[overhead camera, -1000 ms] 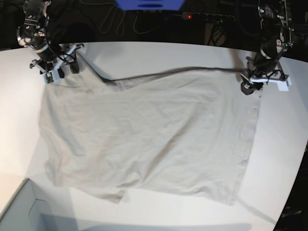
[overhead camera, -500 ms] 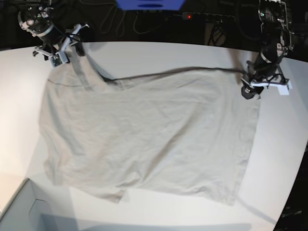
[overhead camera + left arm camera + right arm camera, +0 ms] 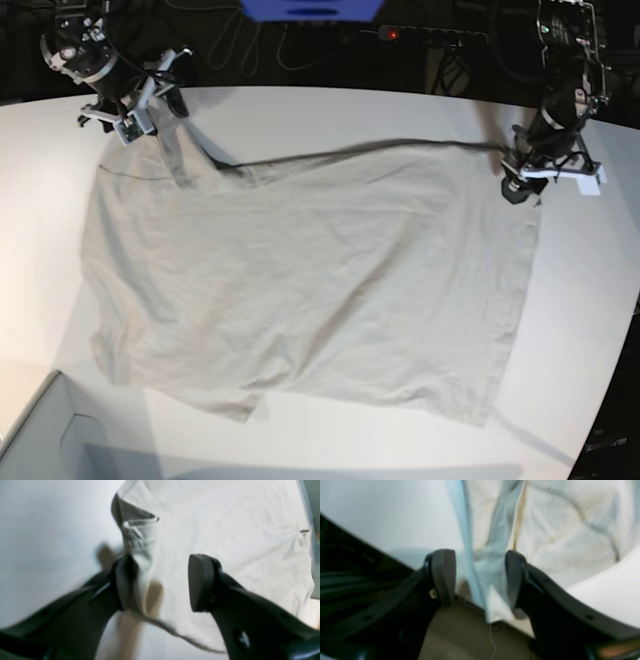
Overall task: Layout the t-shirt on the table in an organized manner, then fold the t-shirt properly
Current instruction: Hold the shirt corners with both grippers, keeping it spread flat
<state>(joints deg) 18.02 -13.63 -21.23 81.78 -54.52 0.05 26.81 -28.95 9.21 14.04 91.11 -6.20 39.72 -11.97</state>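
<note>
The light grey-beige t-shirt lies spread flat on the white table. My right gripper is at the shirt's far left corner. A strip of cloth runs to it. In the right wrist view the jaws stand apart with that cloth lying between them. My left gripper is at the shirt's far right corner. In the left wrist view it is open. A folded bit of the shirt corner rests against one finger.
A pale box corner sits at the front left. Its edge shows in the left wrist view. Beyond the table's far edge are dark cables, a power strip and a blue object. The table curves away at the right.
My right gripper has moved back and up towards the table's far left edge. My left gripper has hardly moved.
</note>
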